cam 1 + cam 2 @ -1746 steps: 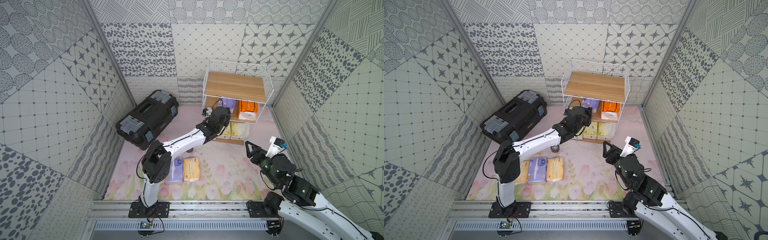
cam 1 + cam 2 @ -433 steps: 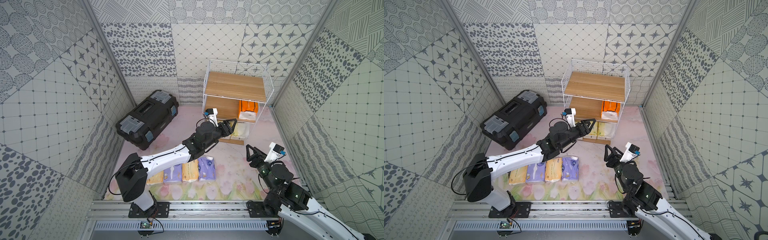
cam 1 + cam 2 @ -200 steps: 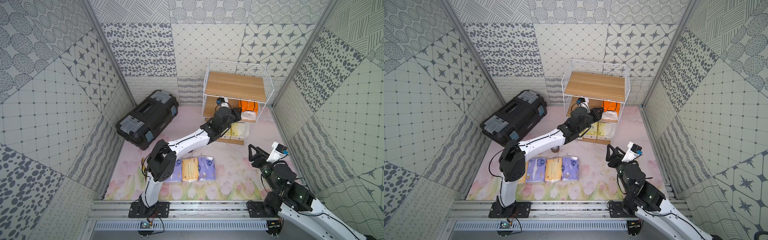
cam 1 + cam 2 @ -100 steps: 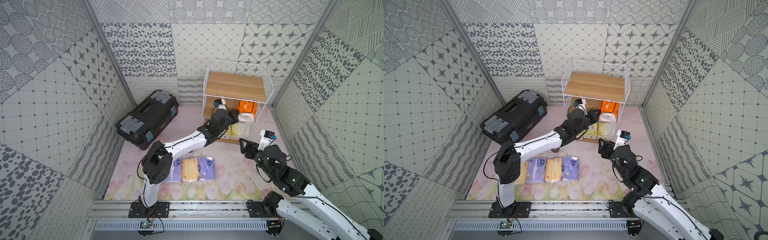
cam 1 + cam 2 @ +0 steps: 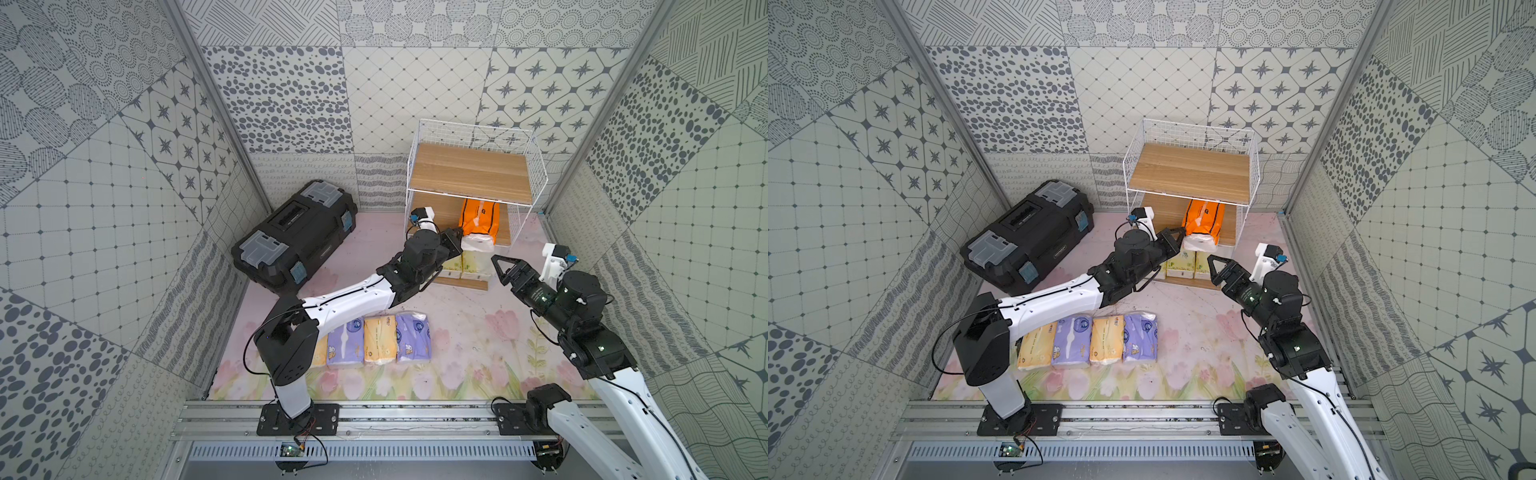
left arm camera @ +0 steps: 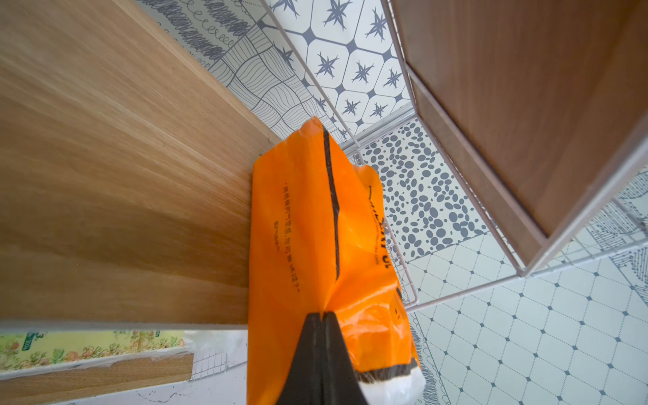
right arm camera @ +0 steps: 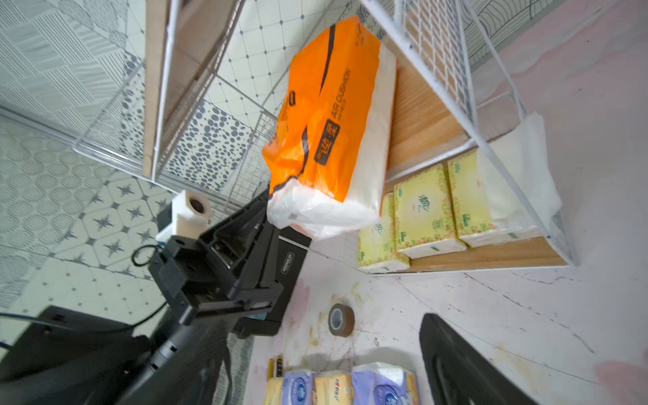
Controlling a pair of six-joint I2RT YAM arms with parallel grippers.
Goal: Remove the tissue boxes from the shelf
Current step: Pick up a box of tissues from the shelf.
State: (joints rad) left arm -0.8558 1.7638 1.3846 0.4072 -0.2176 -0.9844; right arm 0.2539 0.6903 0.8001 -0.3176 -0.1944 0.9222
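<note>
- orange pack [image 6: 308, 217] lies on the shelf's [image 5: 536, 183] middle board, long axis front to back, near end poking past the front edge.
- left gripper [image 6: 322, 317] is clamped shut on the wrapper at that near end, so the pull should go straight out imo.
- wire side wall [image 7: 434, 45] is close by, top board [image 5: 469, 174] overhead.
- right gripper [image 5: 505, 270] hangs open near the shelf front.

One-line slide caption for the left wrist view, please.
Left gripper shut on the wrapper of the bright orange tissue pack, lying on a board of the shelf.
</note>
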